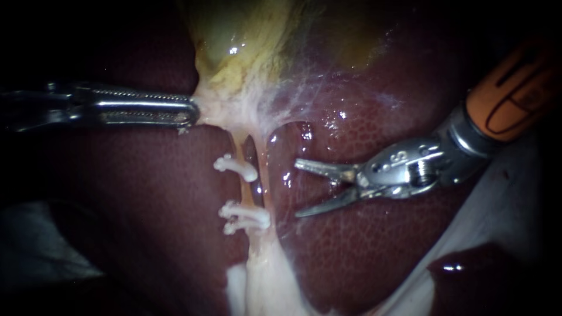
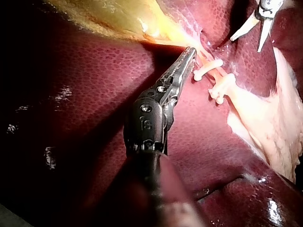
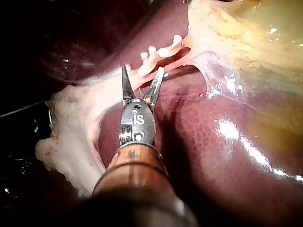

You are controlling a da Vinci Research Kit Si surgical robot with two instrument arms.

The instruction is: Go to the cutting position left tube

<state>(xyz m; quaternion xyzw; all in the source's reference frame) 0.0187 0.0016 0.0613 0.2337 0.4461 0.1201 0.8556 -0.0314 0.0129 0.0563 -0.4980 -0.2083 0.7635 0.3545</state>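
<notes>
Two pale tubes run down from the yellowish gallbladder across the dark liver. The left tube carries an upper white clip and two lower white clips close together. My left instrument has its jaws shut on the pale tissue at the gallbladder's neck, holding it to the left; the left wrist view shows the same hold. My right instrument stands with its blades open, just right of the tubes at the height of the gap between the clips. In the right wrist view its blades point at the clipped stretch.
Pale fatty tissue spreads below the clips. Pale fatty tissue lies under the right instrument's shaft. A thin membrane stretches from the gallbladder over the liver.
</notes>
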